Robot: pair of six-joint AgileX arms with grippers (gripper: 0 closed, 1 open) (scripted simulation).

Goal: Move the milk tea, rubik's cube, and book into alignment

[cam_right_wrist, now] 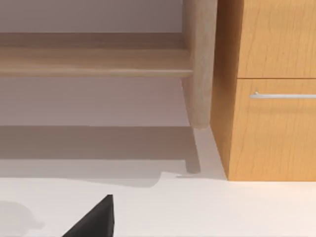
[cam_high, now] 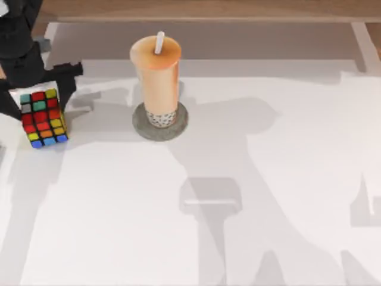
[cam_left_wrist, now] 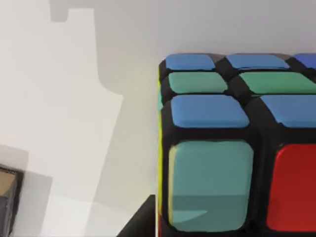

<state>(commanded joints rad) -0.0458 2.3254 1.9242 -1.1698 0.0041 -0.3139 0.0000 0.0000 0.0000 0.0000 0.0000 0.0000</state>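
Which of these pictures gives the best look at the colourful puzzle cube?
The top view: the whole rubik's cube sits at the table's left, under the left gripper. The left wrist view catches just one close-up corner.

A flat round grey disc [cam_high: 159,123] lies on the white surface [cam_high: 238,179]. Beyond the surface stands a wooden cabinet [cam_right_wrist: 269,89] with a metal handle [cam_right_wrist: 281,95].

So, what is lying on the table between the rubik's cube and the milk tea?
Nothing lies there. In the top view the stretch between the rubik's cube and the milk tea is bare white table with only shadows. The cup stands on a grey disc.
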